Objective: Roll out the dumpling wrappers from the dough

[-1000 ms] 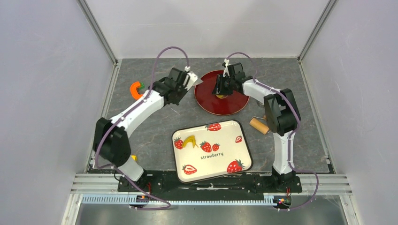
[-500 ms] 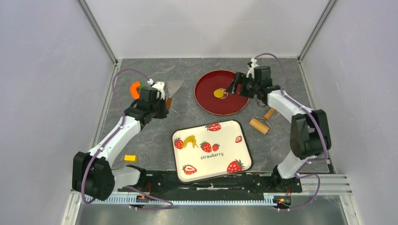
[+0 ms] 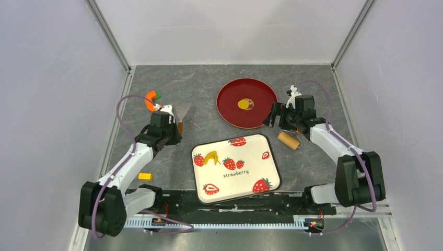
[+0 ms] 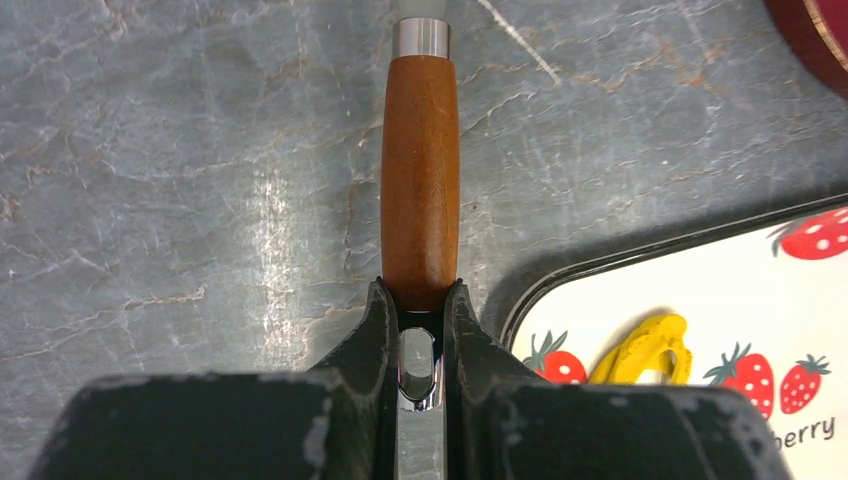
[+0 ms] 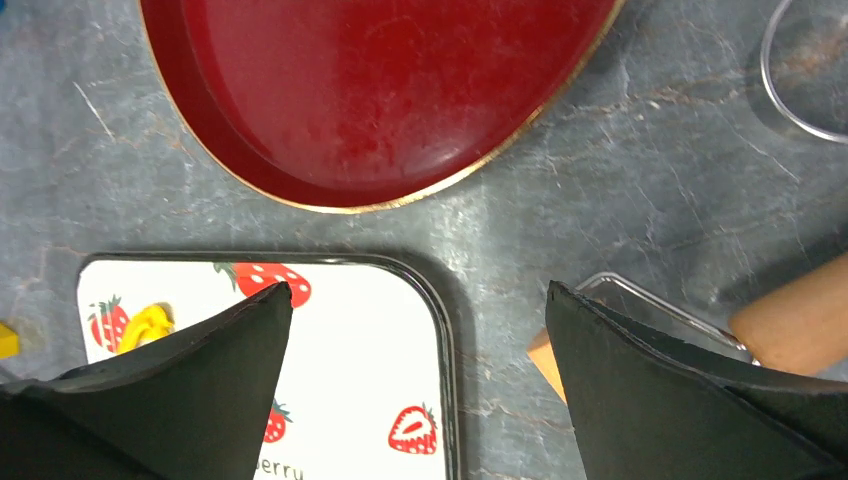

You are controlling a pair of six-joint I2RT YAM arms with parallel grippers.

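Top external view: the dumpling wrapper, a small yellow disc, lies flat near the middle of the red plate. The plate sits at 12 o'clock from the strawberry tray on the table. Left jaws are clamped on the wooden handle of a scraper. Right jaws stand wide apart, holding nothing, at the plate's 4 o'clock, beside the rolling pin.

Tray: the word "strawberry" in small dark lower-case letters near its centre; left wrist view shows only "berry"; right wrist view only "erry".
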